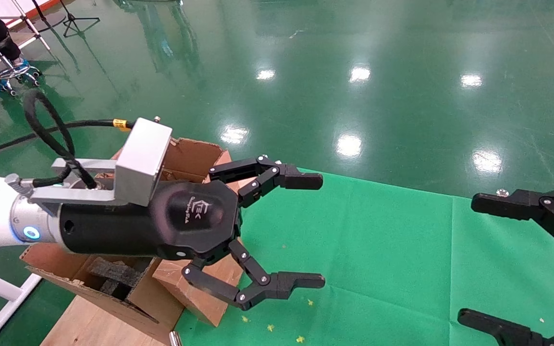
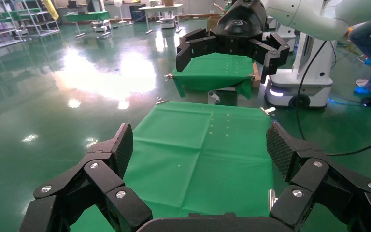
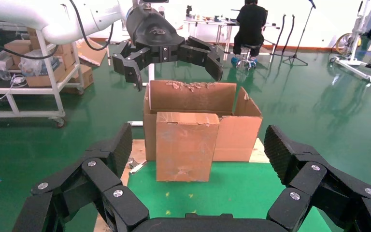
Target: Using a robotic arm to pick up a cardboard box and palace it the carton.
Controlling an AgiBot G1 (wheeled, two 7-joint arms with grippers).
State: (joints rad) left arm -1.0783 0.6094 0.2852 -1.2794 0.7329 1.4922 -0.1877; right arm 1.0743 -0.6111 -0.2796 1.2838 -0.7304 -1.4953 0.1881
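Bright overhead lamps flood the hall, throwing round white glare spots across the glossy dark-green floor (image 1: 353,96) in the head view. A broader washed-out sheen spreads over that floor in the left wrist view. The matte green cloth (image 1: 377,250) takes the light evenly, with only soft, faint shadows. Both wrist views bend slightly at their edges; distant background detail reads soft.

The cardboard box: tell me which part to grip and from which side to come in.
Grip the cardboard box across its two narrow upright sides, near the top edge. It stands upright on the green cloth, leaning against the carton, so its back is blocked; top and flanks are free. The left hand hangs open above it, so coming down from above looks likeliest to work.
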